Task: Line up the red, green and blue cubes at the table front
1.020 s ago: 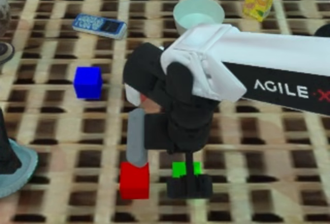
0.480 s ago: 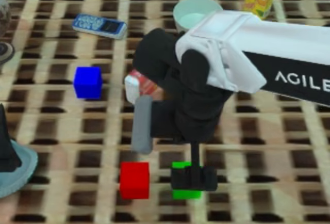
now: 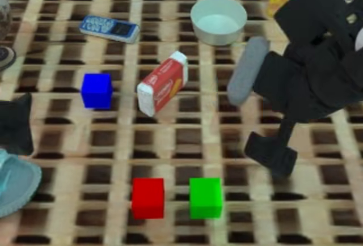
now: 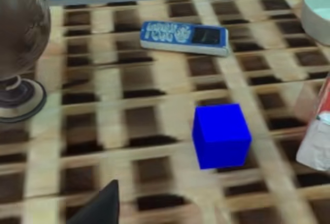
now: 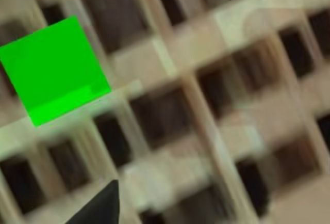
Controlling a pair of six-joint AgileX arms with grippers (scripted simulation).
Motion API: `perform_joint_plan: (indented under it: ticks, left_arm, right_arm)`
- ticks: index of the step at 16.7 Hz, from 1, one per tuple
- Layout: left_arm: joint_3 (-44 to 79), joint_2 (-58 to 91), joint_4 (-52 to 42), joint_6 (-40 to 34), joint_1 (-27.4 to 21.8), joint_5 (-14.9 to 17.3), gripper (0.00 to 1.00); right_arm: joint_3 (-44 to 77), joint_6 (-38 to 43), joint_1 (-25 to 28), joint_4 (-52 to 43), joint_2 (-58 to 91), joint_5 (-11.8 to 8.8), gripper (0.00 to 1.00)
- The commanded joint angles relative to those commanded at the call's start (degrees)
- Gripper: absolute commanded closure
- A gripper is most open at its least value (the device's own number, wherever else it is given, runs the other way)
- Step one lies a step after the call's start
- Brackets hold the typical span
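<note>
Red cube (image 3: 148,198) and green cube (image 3: 205,198) side by side, apart, near table (image 3: 317,200) front edge: placed. Blue cube (image 3: 96,90) left of centre, unplaced. Right gripper (image 3: 271,152) holds nothing, finger gap unclear; left gripper (image 3: 14,124) at left edge, state unclear.

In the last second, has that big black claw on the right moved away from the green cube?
Yes. The right claw was over the green cube beside the red cube; now it has pulled back toward the table's right side, leaving the cube free.
</note>
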Motion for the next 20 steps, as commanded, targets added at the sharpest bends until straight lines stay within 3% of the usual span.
perform_joint_plan:
  ticks: [5, 11, 15, 20]
  left_arm:
    - [21.26, 32.12, -21.10, -1.11, -3.79, 0.20, 0.00]
    - [49.59, 70.24, -43.96, -4.29, -6.56, -1.71, 0.00]
    - [69.70, 88.51, -52.29, -7.25, -7.11, -3.15, 0.00]
    - [88.63, 101.36, -55.18, -10.84, -7.10, -4.38, 0.00]
  right_arm:
    - [-19.04, 7.51, -10.34, 12.74, -23.35, -0.57, 0.00]
    - [-42.83, 17.00, -22.55, 27.90, -52.99, -0.11, 0.00]
    - [-55.92, 22.74, -29.29, 36.78, -70.22, 0.67, 0.00]
    - [-66.76, 28.11, -35.13, 45.13, -84.42, 1.62, 0.00]
